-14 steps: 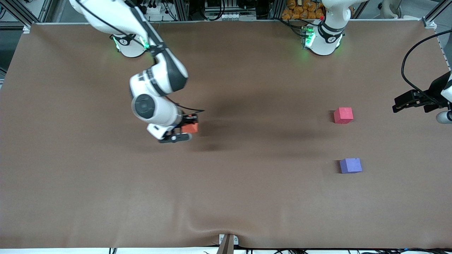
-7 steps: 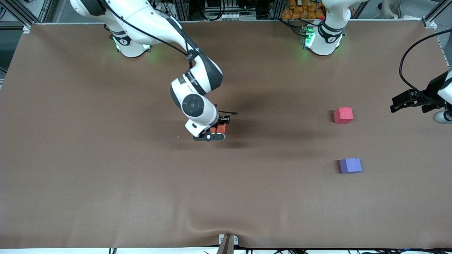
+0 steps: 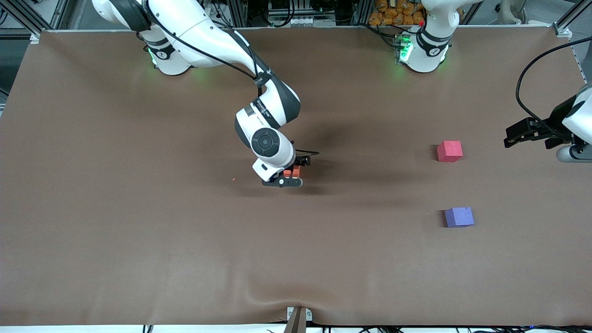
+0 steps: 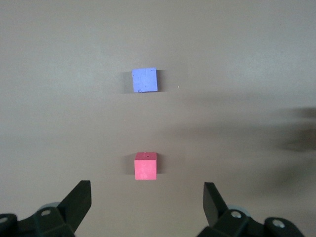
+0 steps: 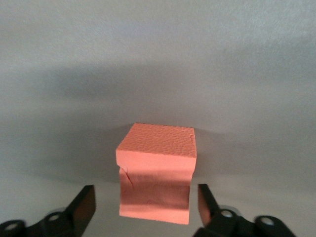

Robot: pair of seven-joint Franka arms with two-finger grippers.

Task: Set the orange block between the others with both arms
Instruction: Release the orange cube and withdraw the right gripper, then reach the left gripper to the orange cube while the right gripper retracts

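The orange block rests on the brown table near its middle. My right gripper is low around it and open, one finger on each side with a gap to the block. The red-pink cube and the blue-purple cube sit apart toward the left arm's end, the blue-purple one nearer the front camera. My left gripper hovers open and empty over the table beside the red-pink cube, at the left arm's end.
The brown cloth covers the whole table. A tiny orange crumb lies toward the right arm's end from the block. A bracket sticks up at the table's front edge, where the cloth wrinkles.
My right arm carried the orange block toward the left arm's end, then opened its fingers around it. My left gripper crept slightly toward the cubes.
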